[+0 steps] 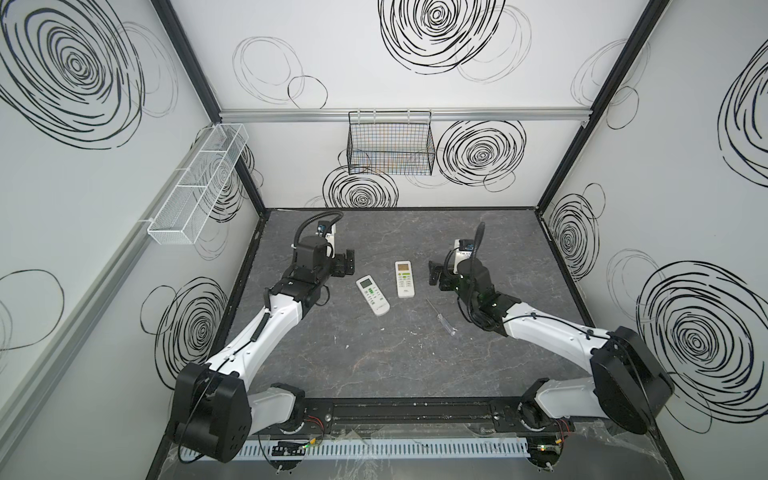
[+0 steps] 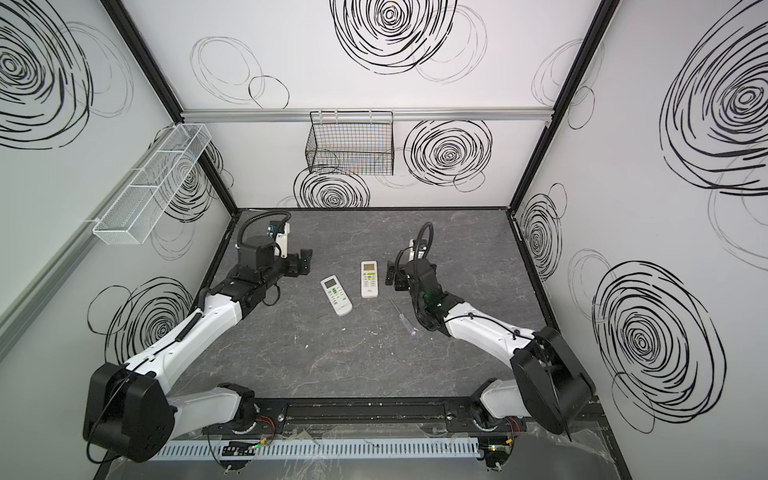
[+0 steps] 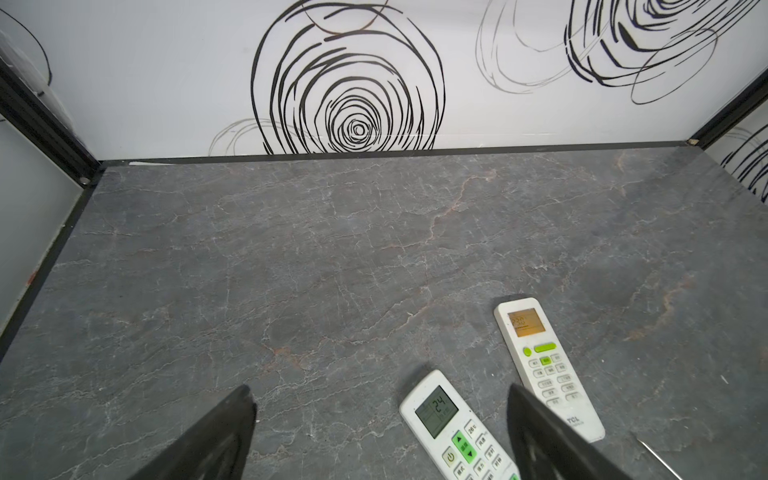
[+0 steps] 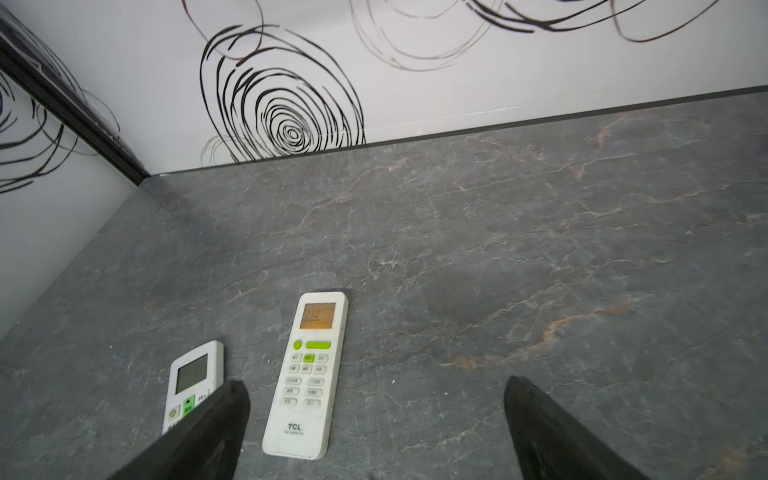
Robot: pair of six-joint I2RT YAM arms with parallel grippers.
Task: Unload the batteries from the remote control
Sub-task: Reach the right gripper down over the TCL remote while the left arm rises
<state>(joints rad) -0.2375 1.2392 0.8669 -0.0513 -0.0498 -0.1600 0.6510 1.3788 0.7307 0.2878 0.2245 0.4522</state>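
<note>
- Left end effector (image 1: 348, 265) (image 3: 379, 390): black fingers spread wide, holding nothing. It hangs over the table, near the left side of the tilted remote and not touching it.
- Right end effector (image 1: 435, 272) (image 4: 374, 382): black fingers also wide apart and empty. It hangs just beside the right edge of the straight-lying remote.
- White remote with a grey-green screen (image 1: 372, 295) (image 3: 453, 428): a slim rectangular plastic body with green and white buttons. It lies flat and button-side up, its length angled across the table, and the display reads 24.
- White TCL remote with an orange screen (image 1: 404, 279) (image 4: 307, 374): longer, with a green bar button and rows of white keys. It lies flat and button-side up, just right of the first remote and apart from it.
- Batteries: not visible in any view, since both remotes lie with their backs against the table.
- Clear-handled thin screwdriver (image 1: 440, 318): lies flat on the table, near the TCL remote's lower right corner, under the right arm's reach.
- Dark grey marble-pattern table (image 1: 374, 361): carries all of the above.
- Black wire basket (image 1: 390, 149): hangs on the back-wall rail, and only the wall pattern shows through its grid.
- White mesh tray (image 1: 199, 187): mounted on the left wall and divided into three compartments, with only mesh and wall showing through.
</note>
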